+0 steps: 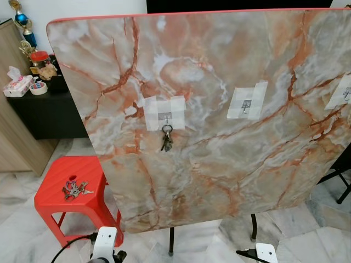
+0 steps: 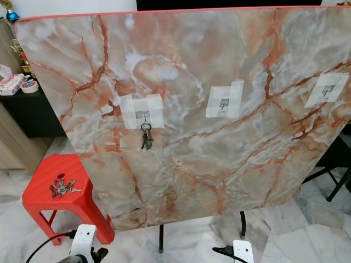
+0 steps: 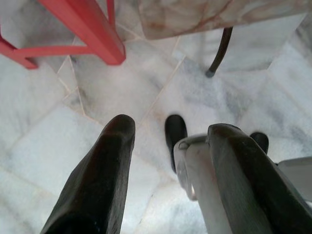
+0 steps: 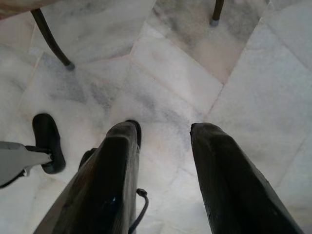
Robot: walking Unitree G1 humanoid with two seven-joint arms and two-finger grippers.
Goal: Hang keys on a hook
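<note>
A bunch of keys (image 1: 166, 137) hangs from the leftmost taped hook (image 1: 164, 116) on an upright marble-patterned board (image 1: 219, 164). Two more taped hooks, one in the middle (image 1: 247, 102) and one at the right (image 2: 327, 89), carry nothing. A second bunch of keys (image 1: 73, 189) lies on a red plastic stool (image 1: 55, 203) at the lower left. Both arms hang low near the floor. My left gripper (image 3: 170, 134) is open with nothing between its fingers, pointing at the marble floor. My right gripper (image 4: 163, 131) is open too, over bare floor tiles.
A dark cabinet (image 1: 44, 109) at the back left holds a tissue box (image 1: 17, 85), tape and small items. Thin black table legs (image 1: 171, 241) stand under the board. A black chair leg (image 1: 343, 192) is at the far right. White marble floor (image 1: 307, 235) lies around.
</note>
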